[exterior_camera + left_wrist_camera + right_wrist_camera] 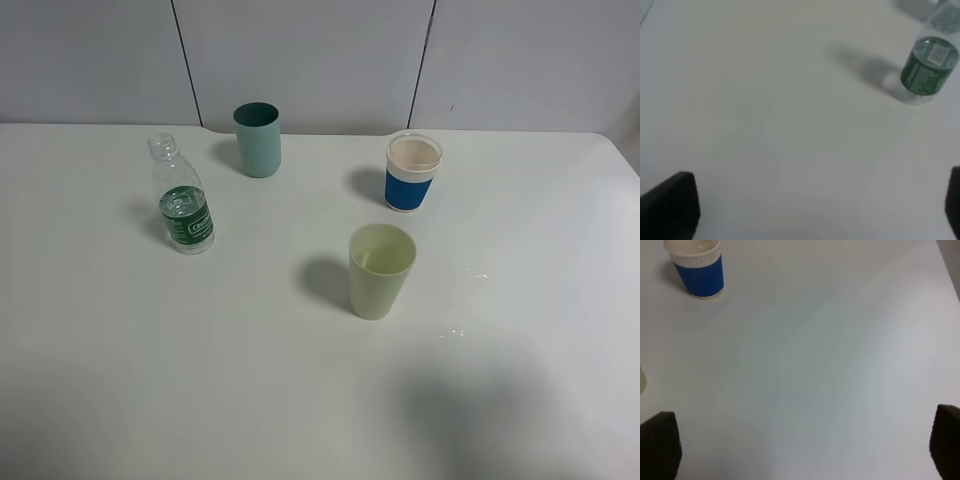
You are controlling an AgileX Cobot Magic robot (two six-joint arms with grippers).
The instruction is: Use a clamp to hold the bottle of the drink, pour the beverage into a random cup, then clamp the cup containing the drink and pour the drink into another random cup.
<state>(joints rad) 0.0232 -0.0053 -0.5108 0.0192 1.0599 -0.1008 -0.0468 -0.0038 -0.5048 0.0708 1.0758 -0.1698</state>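
Bottle (182, 205) upright on table (120, 380), left side; teal cup (258, 140), blue-sleeved cup (412, 172), pale green cup (381, 270) upright, apart; left gripper (815, 210), right gripper (805, 450): jaws spread wide, empty.

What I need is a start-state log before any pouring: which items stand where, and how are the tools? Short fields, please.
bottle: clear, green label, upright, left part of the table
teal cup: upright, far side, right of the bottle
blue-and-white cup: upright, far right
pale green cup: upright, centre, nearest the front
left tool: open, holding nothing, over bare table, facing the bottle
right tool: open, holding nothing, facing the blue-and-white cup
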